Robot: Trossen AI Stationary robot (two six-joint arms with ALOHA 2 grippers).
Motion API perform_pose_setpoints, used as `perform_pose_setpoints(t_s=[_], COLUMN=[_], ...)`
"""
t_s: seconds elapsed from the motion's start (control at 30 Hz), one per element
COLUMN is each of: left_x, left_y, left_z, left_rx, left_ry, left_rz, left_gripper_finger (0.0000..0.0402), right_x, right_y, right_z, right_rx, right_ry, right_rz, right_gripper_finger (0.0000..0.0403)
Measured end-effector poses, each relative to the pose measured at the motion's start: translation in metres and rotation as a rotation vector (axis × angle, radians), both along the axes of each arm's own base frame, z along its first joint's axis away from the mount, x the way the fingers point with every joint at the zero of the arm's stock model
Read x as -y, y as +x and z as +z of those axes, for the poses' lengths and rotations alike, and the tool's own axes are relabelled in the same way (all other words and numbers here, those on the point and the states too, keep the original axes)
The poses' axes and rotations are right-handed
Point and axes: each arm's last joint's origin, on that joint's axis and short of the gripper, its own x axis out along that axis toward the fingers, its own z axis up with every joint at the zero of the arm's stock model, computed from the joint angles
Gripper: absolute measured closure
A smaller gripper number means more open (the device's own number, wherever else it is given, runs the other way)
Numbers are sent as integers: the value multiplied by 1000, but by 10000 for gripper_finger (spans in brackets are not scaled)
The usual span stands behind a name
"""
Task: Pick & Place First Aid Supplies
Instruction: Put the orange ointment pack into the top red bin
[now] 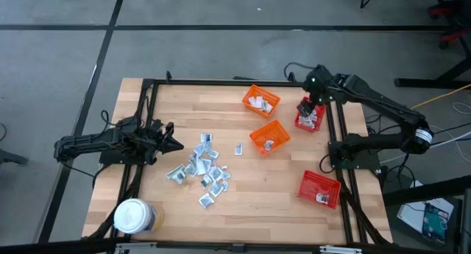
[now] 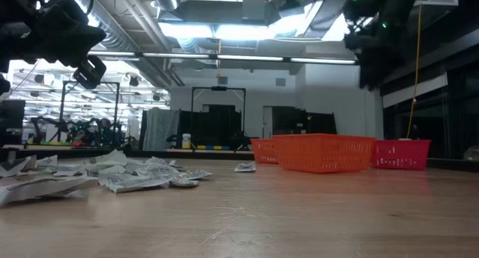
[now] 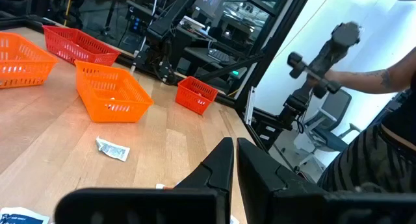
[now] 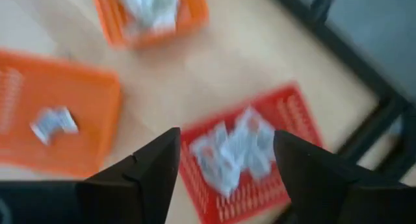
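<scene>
Many sachets (image 1: 200,169) lay heaped on the table (image 1: 272,180), just right of your left hand (image 1: 171,142), whose fingers were pressed together on nothing. Right of the heap sat two orange baskets (image 1: 269,136). Right again, your right hand (image 1: 310,107) hung over the red basket (image 1: 310,116), fingers spread apart and empty above the packets inside. A careless descent could have snagged the basket's rim and tipped it.

Silvery sachets (image 1: 200,169) heaped mid-table, few in baskets.
</scene>
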Motion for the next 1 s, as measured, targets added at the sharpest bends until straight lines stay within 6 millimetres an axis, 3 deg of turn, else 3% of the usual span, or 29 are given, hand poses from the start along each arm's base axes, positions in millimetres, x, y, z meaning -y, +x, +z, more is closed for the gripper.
perform_pose_setpoints(t_s=[0.2,0.37,0.7,1.0], left_x=[0,0,0,0], left_y=[0,0,0,0], left_z=[0,0,0,0], left_rx=[0,1,0,0], left_ry=[0,0,0,0], left_rz=[0,0,0,0], left_gripper_finger=[386,386,386,386], right_x=[7,7,-6,-28], right_y=[18,51,131,175], right_z=[38,52,52,27], right_rx=[160,225,355,394], right_ry=[-123,-159,-226,-169], right_rz=[49,133,396,659], right_gripper_finger=[156,156,156,159])
